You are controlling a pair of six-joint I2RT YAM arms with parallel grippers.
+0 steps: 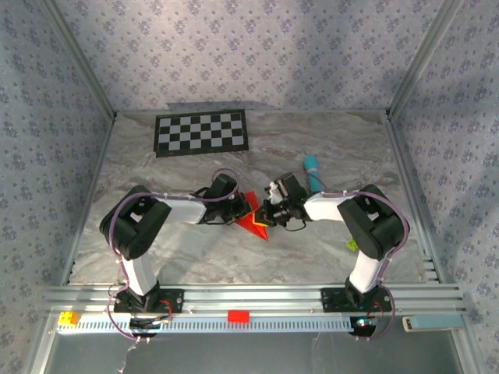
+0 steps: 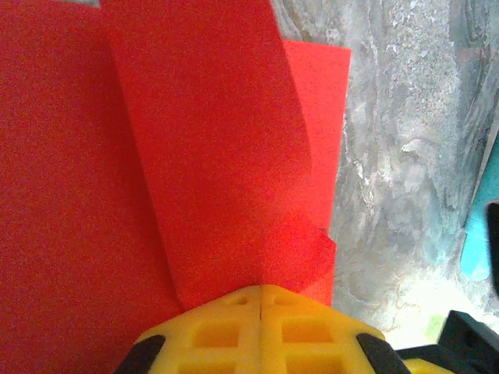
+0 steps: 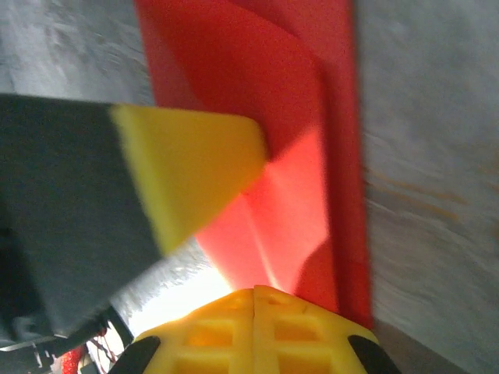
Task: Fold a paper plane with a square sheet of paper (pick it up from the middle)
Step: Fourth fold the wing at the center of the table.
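Observation:
The square sheet of paper (image 1: 253, 220) is bright red and folded into overlapping layers, between the two grippers at the middle of the table. My left gripper (image 1: 240, 209) is shut; in the left wrist view its yellow tips (image 2: 260, 288) meet where the red paper (image 2: 195, 156) comes out, with a narrow flap standing up over a wider layer. From the right, my right gripper (image 1: 267, 212) is shut on a creased corner of the paper (image 3: 288, 195), its tips (image 3: 254, 290) pressed together. One of the left gripper's yellow fingers (image 3: 187, 164) points at the paper just ahead.
A checkerboard (image 1: 202, 132) lies at the back left. Just behind the right gripper lies a teal stick (image 1: 312, 171). A small green piece (image 1: 352, 245) sits by the right arm. On the front rail are a red block (image 1: 238, 315) and a yellow block (image 1: 69, 319).

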